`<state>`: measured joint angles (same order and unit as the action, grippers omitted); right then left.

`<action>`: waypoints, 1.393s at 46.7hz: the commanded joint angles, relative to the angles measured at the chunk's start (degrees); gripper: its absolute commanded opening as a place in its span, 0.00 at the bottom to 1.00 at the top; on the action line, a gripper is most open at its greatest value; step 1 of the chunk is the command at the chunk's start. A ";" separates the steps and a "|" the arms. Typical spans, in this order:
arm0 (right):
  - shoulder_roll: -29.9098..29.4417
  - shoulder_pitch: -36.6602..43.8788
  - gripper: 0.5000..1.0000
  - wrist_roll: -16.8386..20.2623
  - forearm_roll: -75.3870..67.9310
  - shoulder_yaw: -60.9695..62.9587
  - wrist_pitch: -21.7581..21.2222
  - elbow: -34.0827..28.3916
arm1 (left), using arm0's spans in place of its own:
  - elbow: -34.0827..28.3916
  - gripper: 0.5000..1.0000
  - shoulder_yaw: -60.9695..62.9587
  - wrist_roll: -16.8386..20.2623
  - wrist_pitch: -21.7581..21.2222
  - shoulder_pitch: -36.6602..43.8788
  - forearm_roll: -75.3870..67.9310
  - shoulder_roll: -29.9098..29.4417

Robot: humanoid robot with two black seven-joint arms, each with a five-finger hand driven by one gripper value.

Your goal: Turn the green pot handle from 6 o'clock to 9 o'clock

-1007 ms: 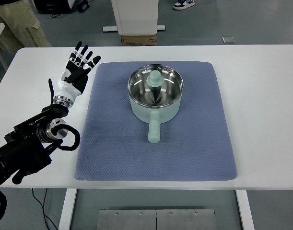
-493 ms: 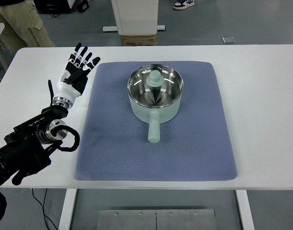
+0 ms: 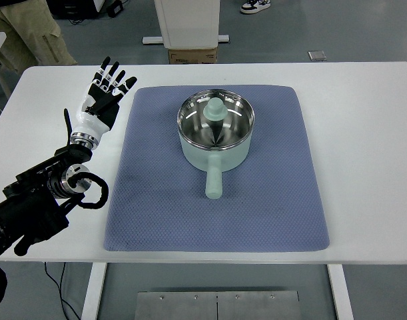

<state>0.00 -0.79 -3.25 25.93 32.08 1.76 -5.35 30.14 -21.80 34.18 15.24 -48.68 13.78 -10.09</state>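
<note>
A: What differs from a moment ago?

B: Only the left robot hand (image 3: 103, 97). It has drifted slightly toward the counter's far-left corner, a little farther from the green pot (image 3: 215, 133). Its fingers (image 3: 110, 75) are spread wide and hold nothing. The pot has not moved.

A: Where does the pot sit?

B: On the blue mat (image 3: 216, 200), toward the mat's far half and near its middle from side to side. Its handle (image 3: 214, 180) points straight at the robot's side, the 6 o'clock position. On top of the pot's clear lid there is a pale green rounded knob with a dark cone under it.

A: And the room around the pot?

B: Bare mat lies on every side of the pot. The widest stretch is beyond the handle's tip, toward the mat's near edge. To the pot's left the mat runs clear to its left edge, and the robot hand hovers just past that edge over the white counter (image 3: 363, 133). To the pot's right there is open mat, then bare counter. The far mat edge is close to the pot's rim.
</note>
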 commanded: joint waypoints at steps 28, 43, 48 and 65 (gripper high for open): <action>0.00 0.00 1.00 0.00 0.00 0.00 0.00 -0.01 | 5.63 1.00 0.01 0.10 1.28 -1.59 -2.09 -4.77; 0.00 0.00 1.00 0.00 0.00 0.00 0.00 -0.01 | 8.26 1.00 0.01 0.19 1.28 -2.56 -3.14 -7.05; 0.00 0.00 1.00 0.00 0.00 0.00 0.00 -0.01 | 9.67 1.00 0.01 0.28 1.20 -2.82 -4.90 -7.32; 0.00 0.00 1.00 0.00 0.00 0.00 0.00 -0.01 | 15.03 1.00 0.01 0.45 1.11 -5.28 -11.31 -9.69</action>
<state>0.00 -0.79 -3.26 25.93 32.08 1.76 -5.32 44.13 -21.79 34.62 16.37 -53.68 3.68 -19.43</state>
